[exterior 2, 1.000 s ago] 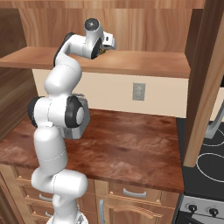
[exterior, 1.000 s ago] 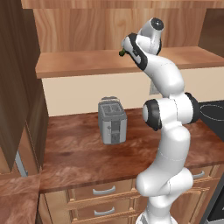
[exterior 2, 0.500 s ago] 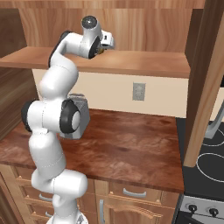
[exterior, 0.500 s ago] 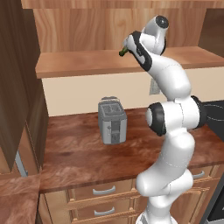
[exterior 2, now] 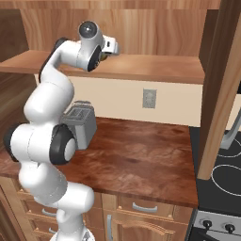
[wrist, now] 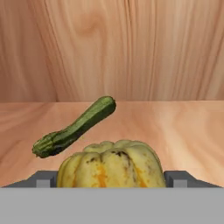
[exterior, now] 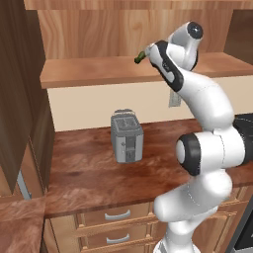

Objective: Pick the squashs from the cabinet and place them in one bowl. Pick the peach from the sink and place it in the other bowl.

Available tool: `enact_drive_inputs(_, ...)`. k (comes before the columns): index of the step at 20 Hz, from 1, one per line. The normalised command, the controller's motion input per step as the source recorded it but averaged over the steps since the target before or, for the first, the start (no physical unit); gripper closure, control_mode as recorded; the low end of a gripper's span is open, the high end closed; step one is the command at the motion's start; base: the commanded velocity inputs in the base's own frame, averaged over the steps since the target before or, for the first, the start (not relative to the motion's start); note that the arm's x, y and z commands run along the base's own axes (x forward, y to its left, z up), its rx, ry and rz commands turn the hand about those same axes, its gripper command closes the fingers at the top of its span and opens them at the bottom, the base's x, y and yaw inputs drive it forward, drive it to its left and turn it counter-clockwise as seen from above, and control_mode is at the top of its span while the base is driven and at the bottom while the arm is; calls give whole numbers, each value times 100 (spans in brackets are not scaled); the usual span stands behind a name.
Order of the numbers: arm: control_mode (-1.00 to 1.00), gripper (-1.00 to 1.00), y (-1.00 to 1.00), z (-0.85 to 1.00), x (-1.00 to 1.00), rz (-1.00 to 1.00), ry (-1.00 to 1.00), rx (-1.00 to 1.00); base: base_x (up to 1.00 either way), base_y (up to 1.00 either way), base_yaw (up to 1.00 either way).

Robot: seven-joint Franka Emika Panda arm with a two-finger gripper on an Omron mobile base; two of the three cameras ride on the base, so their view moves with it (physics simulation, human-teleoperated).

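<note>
Green squash on shelf — yellow squash (wrist: 111,164) between wide-apart jaws, base hidden.

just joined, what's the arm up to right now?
The arm is drawing back out of the cabinet with the yellow squash. In the hand view the gripper is closed with a finger on each side of the yellow squash; it is gripped. The green squash lies just behind it. The toaster stands on the counter below.
</note>
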Motion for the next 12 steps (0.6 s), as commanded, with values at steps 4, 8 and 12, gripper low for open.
enact_drive_inputs(4, -100, 100, 2, 6, -81, -1, -3, 0, 0, 0, 0)
enact_drive_inputs(8, -100, 100, 1, 11, -95, -3, 0, 0, 0, 0, 0)
enact_drive_inputs(12, -100, 100, 0, 22, -91, -3, 0, 0, 0, 0, 0)
